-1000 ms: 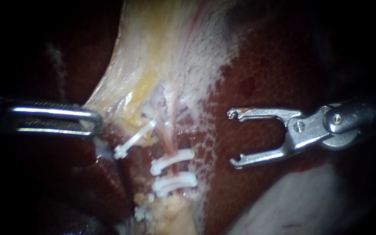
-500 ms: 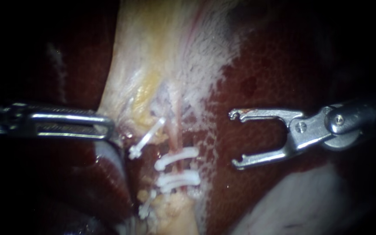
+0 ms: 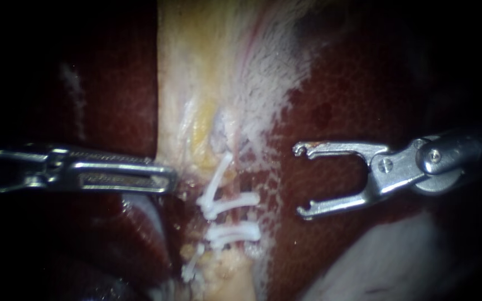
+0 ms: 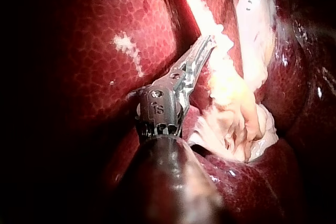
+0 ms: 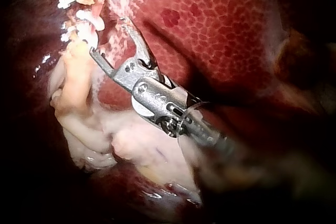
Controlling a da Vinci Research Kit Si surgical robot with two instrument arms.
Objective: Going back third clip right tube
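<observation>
Four white clips (image 3: 232,202) sit in a small cluster low in the endoscope view, on the strip of pale tissue (image 3: 196,83) that runs down over the dark red liver (image 3: 336,100). Two lie level, one above the other, across a thin pinkish tube (image 3: 231,218). A third slants upward from the upper one, and a fourth lies lower, beside yellowish fat. It is hard to tell from here which tube each clip is on.

The right instrument (image 3: 299,179) hangs over the liver, just beside the clips and clear of them. Its jaws are spread wide with nothing between them.

The left instrument (image 3: 168,179) reaches in level. Its jaws are pressed together at the pale tissue's edge, apparently pinching it.
</observation>
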